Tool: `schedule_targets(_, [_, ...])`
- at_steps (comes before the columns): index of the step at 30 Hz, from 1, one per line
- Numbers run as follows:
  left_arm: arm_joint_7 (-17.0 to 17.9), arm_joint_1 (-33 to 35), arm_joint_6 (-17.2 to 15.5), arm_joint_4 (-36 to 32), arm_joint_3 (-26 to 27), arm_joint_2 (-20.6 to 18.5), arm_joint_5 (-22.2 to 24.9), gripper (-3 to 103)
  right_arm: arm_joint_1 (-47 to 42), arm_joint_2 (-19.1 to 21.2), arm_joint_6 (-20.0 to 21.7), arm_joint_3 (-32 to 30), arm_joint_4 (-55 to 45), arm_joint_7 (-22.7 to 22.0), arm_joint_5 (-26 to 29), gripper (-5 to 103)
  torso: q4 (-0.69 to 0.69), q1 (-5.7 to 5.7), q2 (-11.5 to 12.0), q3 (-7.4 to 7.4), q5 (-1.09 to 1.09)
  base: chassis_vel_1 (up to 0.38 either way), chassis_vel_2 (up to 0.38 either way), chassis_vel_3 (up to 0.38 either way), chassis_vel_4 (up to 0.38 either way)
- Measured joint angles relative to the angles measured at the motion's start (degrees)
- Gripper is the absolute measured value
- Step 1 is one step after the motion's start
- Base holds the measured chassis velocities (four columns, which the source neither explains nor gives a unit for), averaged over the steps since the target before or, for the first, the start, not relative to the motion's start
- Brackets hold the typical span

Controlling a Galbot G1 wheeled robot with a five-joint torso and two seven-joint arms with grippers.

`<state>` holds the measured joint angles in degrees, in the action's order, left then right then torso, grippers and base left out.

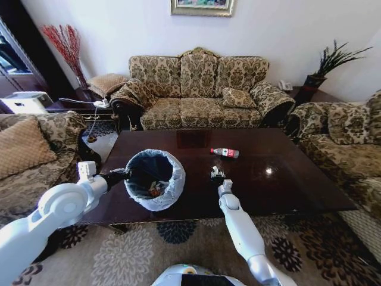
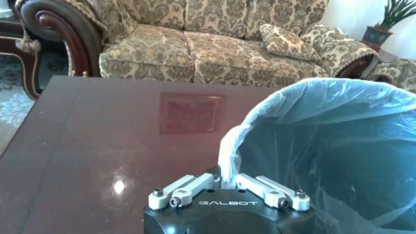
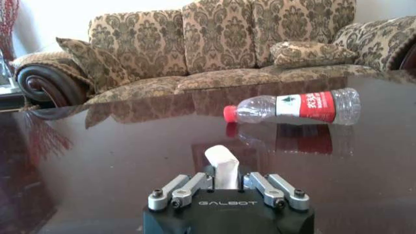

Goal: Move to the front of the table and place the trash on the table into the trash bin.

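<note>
Trash: 1 bottle [image 1: 224, 153] on table [image 1: 286, 179] at 1 o'clock of right gripper [image 1: 217, 176], pinching 1 white scrap [image 3: 221, 163]. 1 trash bin [image 1: 156, 179], rim clamped by left gripper [image 1: 122, 174]. Sofa [image 1: 199, 89] behind.

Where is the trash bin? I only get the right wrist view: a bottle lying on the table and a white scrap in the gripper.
Observer: The trash bin is to the left of the right gripper that holds your white scrap, over the front part of the table.
Operator: Who keeps it there?
Observer: The left gripper is clamped on its bag-lined rim.
Operator: What is in it?
Observer: A few scraps lie at the bottom.
</note>
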<state>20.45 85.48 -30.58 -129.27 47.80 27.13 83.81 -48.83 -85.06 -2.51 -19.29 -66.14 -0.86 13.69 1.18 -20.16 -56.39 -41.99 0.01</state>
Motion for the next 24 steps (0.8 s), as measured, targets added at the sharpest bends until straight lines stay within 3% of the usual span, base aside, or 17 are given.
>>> schedule_targets(4, [0.3,0.0,0.0,-0.2,0.5,-1.4,1.2,0,-2.5,0.4,0.1,0.3,-5.9,-0.2,-0.1,7,0.00,-0.01,0.0,-0.01,0.01,0.000,0.000,0.000,0.000])
schedule_targets(7, [0.5,-0.1,0.0,-0.2,0.7,-2.5,2.1,0,-3.5,0.7,0.0,0.5,-9.4,-0.2,-0.8,7,0.01,-0.01,0.0,-0.01,0.00,0.000,0.000,0.000,0.000])
schedule_targets(11, [0.8,-0.3,-0.2,0.4,0.7,-5.5,4.3,0,-4.7,1.3,-1.8,1.6,-19.4,0.1,-0.7,7,0.00,-0.01,0.0,-0.01,-0.02,0.000,0.000,0.000,0.000])
schedule_targets(14, [1.0,-0.9,-0.9,2.0,0.6,-9.3,6.7,0,-4.7,2.2,-3.3,4.6,-31.4,2.7,1.6,7,0.00,-0.01,0.0,-0.01,-0.03,0.000,0.000,0.000,0.000])
schedule_targets(16, [2.4,-3.1,-1.6,3.7,-0.4,-12.9,11.1,0,-3.5,5.1,0.0,13.8,-47.8,4.9,9.6,7,0.01,-0.01,0.0,-0.01,-0.03,0.000,0.000,0.000,0.000])
schedule_targets(17, [2.4,-3.1,-1.6,3.7,-0.4,-12.9,11.1,0,-3.5,5.1,0.0,13.8,-47.8,4.9,9.6,7,0.01,-0.01,0.0,-0.01,-0.03,0.000,0.000,0.000,0.000])
schedule_targets(20, [2.8,-3.4,-1.9,3.4,-0.9,-14.1,12.3,0,-2.4,7.1,3.6,21.9,-54.7,5.7,15.5,7,0.00,0.00,0.0,0.00,-0.02,0.000,0.000,0.000,0.000])
schedule_targets(24, [2.8,-3.0,-2.0,2.1,-1.0,-14.1,11.6,0,-2.3,8.2,3.5,28.7,-54.2,7.9,16.5,7,0.01,0.00,0.0,-0.01,-0.01,0.000,0.000,0.000,0.000])
